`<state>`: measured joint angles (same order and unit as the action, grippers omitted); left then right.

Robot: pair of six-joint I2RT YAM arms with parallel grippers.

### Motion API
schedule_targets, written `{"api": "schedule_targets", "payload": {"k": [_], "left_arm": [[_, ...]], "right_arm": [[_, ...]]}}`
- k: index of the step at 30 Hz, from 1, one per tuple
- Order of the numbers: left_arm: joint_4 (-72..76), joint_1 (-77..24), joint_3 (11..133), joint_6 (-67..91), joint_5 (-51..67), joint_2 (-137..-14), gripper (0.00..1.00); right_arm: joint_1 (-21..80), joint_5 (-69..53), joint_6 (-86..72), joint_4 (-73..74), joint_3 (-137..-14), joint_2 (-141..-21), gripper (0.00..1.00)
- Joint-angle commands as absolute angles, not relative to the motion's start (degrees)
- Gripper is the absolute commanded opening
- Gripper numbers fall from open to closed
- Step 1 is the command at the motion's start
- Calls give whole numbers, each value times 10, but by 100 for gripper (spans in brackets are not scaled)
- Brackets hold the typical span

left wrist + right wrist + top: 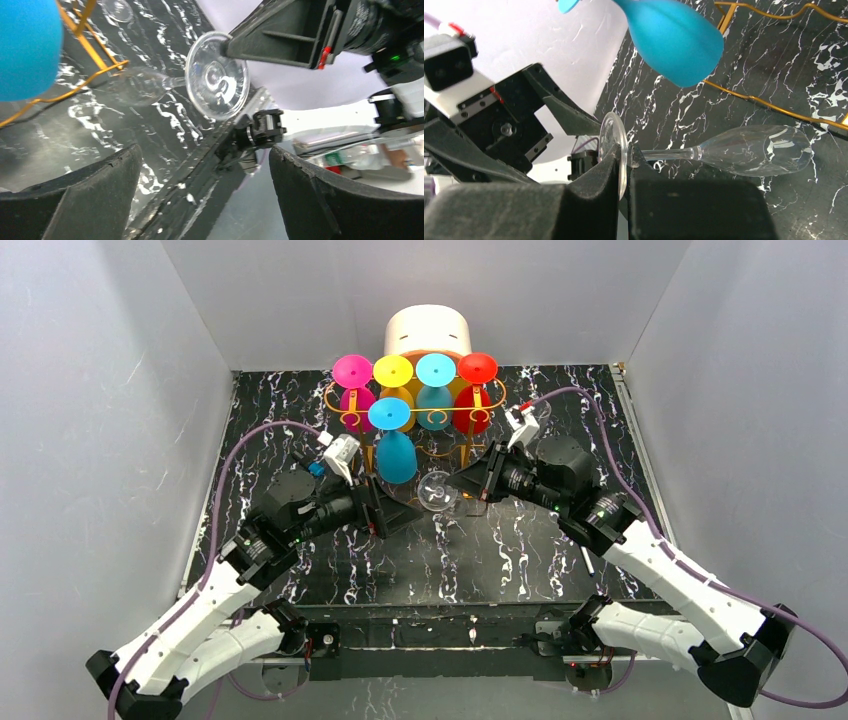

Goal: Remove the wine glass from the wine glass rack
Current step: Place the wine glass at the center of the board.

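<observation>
A clear wine glass is held upside down in front of the orange-gold wine glass rack, its bowl pointing down toward the table. My right gripper is shut on the rim of the glass's round foot. In the left wrist view the foot faces the camera, with the right gripper behind it. My left gripper is open and empty, a short way from the foot. On the rack several coloured glasses hang upside down, a blue one nearest.
A white-and-orange round box stands behind the rack against the back wall. White walls enclose the black marbled table on three sides. The blue glass's bowl hangs just behind the clear glass.
</observation>
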<state>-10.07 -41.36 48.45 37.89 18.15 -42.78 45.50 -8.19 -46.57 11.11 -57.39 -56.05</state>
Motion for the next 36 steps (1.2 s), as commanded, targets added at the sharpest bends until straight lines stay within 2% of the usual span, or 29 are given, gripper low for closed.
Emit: {"api": "schedule_targets", "payload": {"k": [1,6,19,23,28,31,34,35,36], "left_arm": [[26,-413,456,457,242,-437,85],[43,-412,441,475,285,-464,69],[70,-413,431,482,298,-487,2],[72,-413,431,477,310,-486,0],[75,-413,434,469,345,-488,0],[80,-413,436,466,376,-496,0],[83,-413,438,464,394,-504,0],[82,-413,439,463,394,-505,0],[78,-413,440,461,389,-501,0]], "right_arm": [[457,-140,-421,9,-552,-535,1],[457,-180,-416,-51,-525,-529,1],[457,-237,-405,-77,-515,-535,1],[457,-279,-396,-72,-522,-544,3],[457,-314,-388,-54,-536,-558,20],[457,-326,-384,-40,-547,-569,24],[457,-344,-384,-40,-553,-578,25],[457,-345,-384,-38,-555,-581,22],[457,-342,-383,-37,-556,-581,13]]}}
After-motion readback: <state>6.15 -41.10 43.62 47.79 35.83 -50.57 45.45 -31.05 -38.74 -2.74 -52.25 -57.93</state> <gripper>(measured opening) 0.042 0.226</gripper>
